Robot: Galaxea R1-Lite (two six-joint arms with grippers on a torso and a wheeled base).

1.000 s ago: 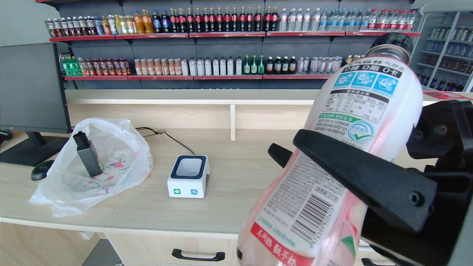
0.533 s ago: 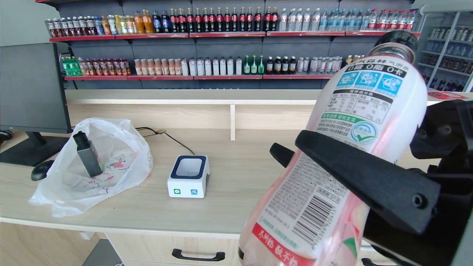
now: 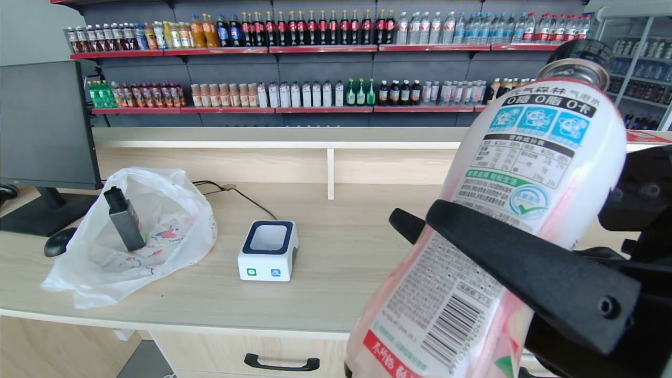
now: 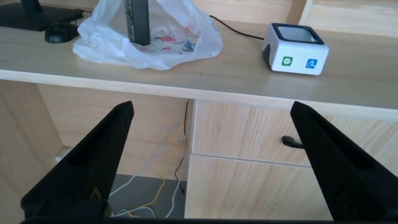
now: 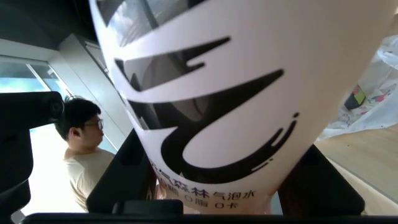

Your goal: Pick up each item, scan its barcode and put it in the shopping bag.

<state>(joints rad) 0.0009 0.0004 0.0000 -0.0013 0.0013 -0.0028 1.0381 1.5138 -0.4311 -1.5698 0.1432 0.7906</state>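
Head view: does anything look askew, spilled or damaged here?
Nothing spilled or damaged. The bottle leans in the right gripper, its barcode not toward the scanner. A dark box stands tilted in the bag.

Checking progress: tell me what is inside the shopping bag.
One dark grey item with a black cap stands inside the shopping bag. The bag's crumpled front folds cover its lower inside, so anything lying flat there cannot be seen.

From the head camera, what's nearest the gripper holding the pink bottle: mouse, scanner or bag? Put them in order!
1. Scanner, mid-counter, nearest the right gripper and its bottle.
2. Shopping bag, farther left.
3. Mouse, far left, beyond the bag.
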